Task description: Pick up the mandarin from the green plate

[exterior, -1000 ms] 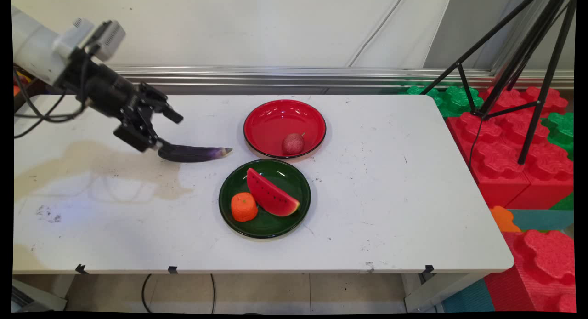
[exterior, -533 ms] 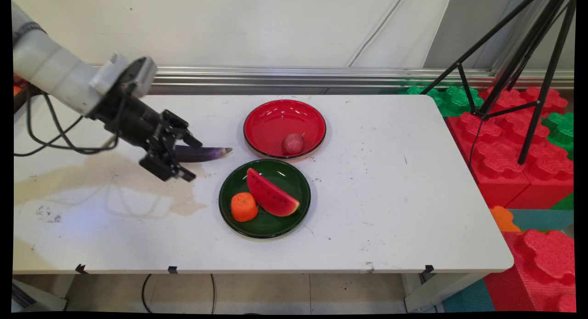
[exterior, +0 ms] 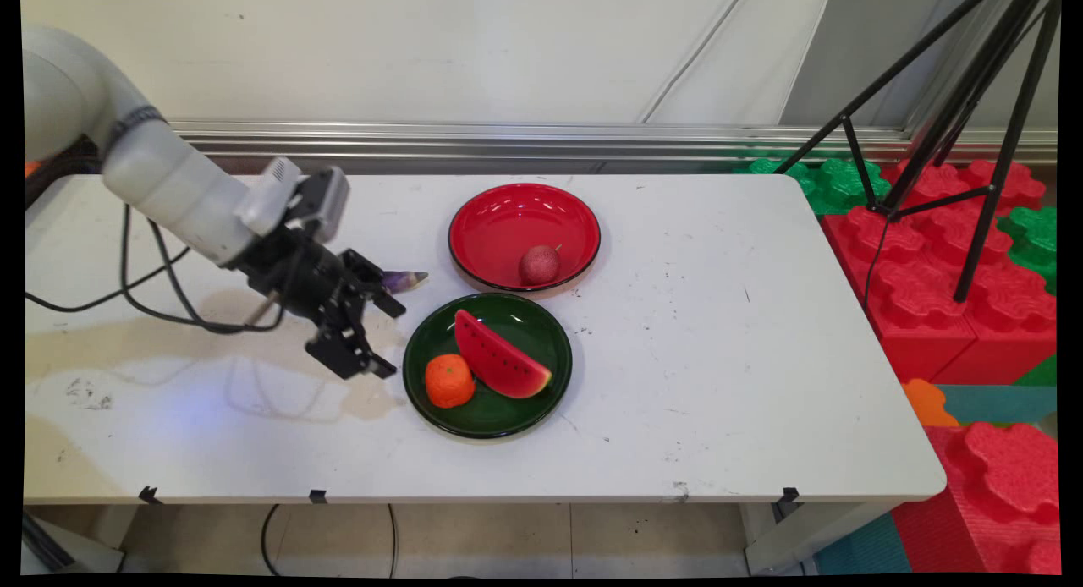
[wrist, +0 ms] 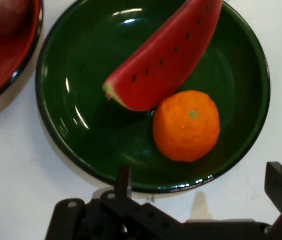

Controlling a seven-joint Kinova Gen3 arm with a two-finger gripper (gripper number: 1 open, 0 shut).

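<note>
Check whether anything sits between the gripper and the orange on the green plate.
Nothing visible does. The open gripper hangs just outside the green plate rim; the orange lies just past that rim, and the watermelon slice is beyond it.

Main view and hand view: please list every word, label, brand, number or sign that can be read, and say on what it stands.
None: no readable text stands in either view.
The arm and gripper show no lettering.
The green plate, red plate, watermelon slice and orange carry no labels; the slice bears only black seed dots.
The table has only scuffs and stains.
</note>
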